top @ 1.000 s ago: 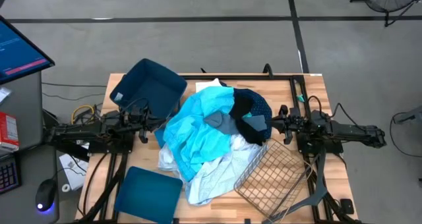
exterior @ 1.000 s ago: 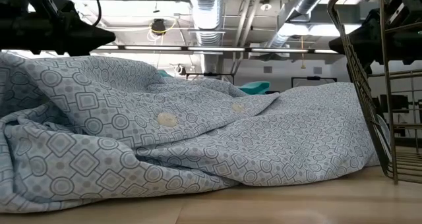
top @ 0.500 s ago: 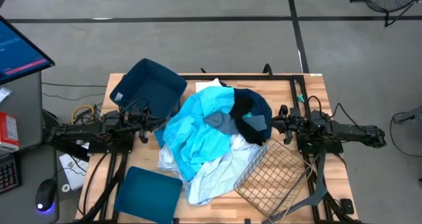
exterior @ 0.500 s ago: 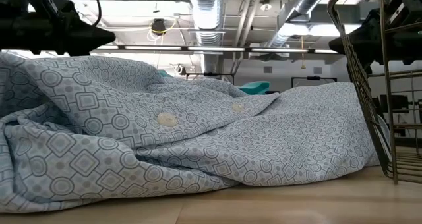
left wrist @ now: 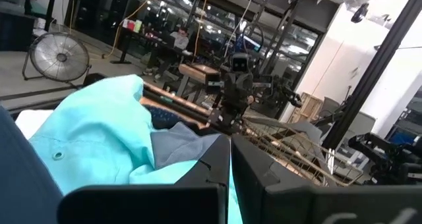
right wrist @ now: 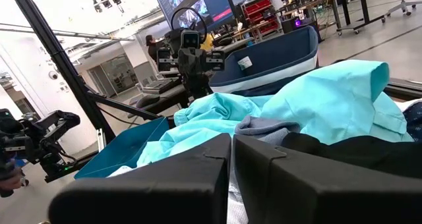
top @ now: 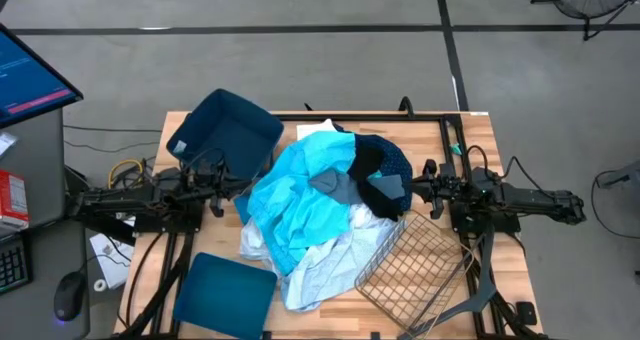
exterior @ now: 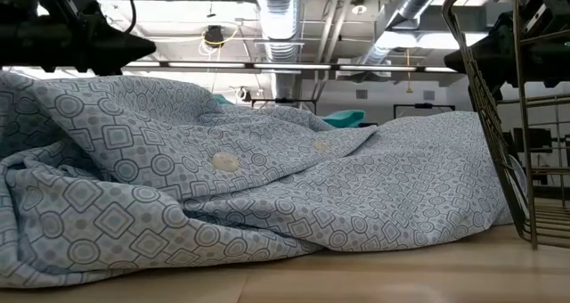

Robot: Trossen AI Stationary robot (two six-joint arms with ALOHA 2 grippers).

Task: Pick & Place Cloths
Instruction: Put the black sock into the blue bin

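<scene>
A heap of cloths lies mid-table: a bright cyan one [top: 300, 190] on top, a grey one [top: 335, 185], a navy dotted one [top: 392, 163] at the right, and a pale patterned shirt [top: 320, 270] underneath, spread toward the near edge [exterior: 267, 196]. My left gripper [top: 243, 187] hovers shut at the heap's left edge, above the cloth [left wrist: 231, 174]. My right gripper [top: 408, 190] hovers shut at the heap's right edge [right wrist: 232, 165]. In the low view both arms sit high above the fabric.
One dark blue fabric bin [top: 228, 135] stands at the far left, another [top: 225, 290] at the near left. A wire mesh basket [top: 410, 270] stands upright at the near right, against the pale shirt [exterior: 499, 116]. A desk with a monitor stands left of the table.
</scene>
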